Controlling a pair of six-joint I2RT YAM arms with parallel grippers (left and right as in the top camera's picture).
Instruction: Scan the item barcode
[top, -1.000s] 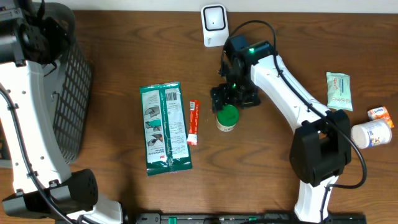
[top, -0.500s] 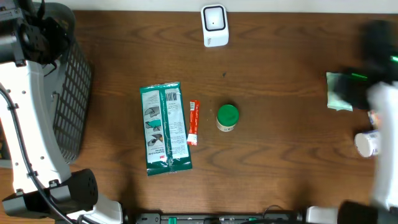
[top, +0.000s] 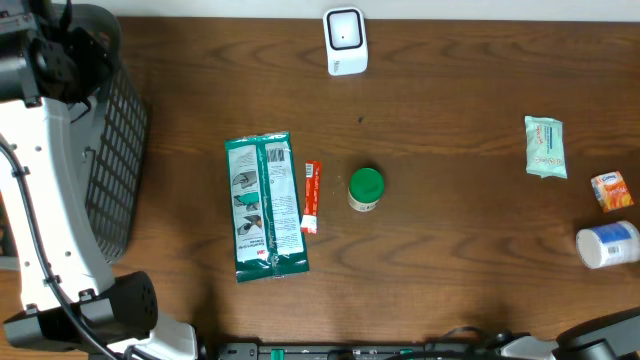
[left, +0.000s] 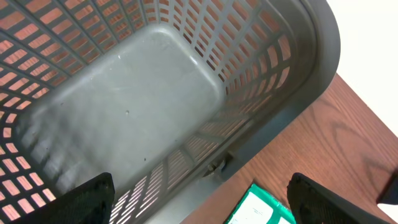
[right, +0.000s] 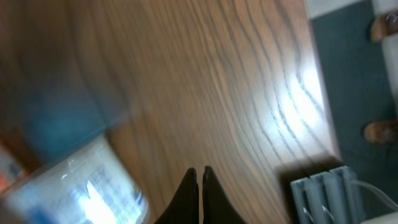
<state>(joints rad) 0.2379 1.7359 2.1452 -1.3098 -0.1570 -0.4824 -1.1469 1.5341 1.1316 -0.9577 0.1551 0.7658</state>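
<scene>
Now, right gripper (right: 200, 180): pinched closed, empty.
Left gripper (left: 199, 199): wide, over basket (left: 311, 74).
Risk: closed tip could clip bottle (top: 607, 245), rolling it.

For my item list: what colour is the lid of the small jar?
The lid is green; overhead view shows it best.

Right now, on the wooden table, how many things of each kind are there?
Flat packets: 4, large green-white packet, thin red sachet, pale green pack, small orange packet
Round containers: 2, green-lidded jar, white plastic bottle
Scanners: 1, white barcode scanner
Baskets: 1, dark plastic mesh basket
Total: 8
</scene>
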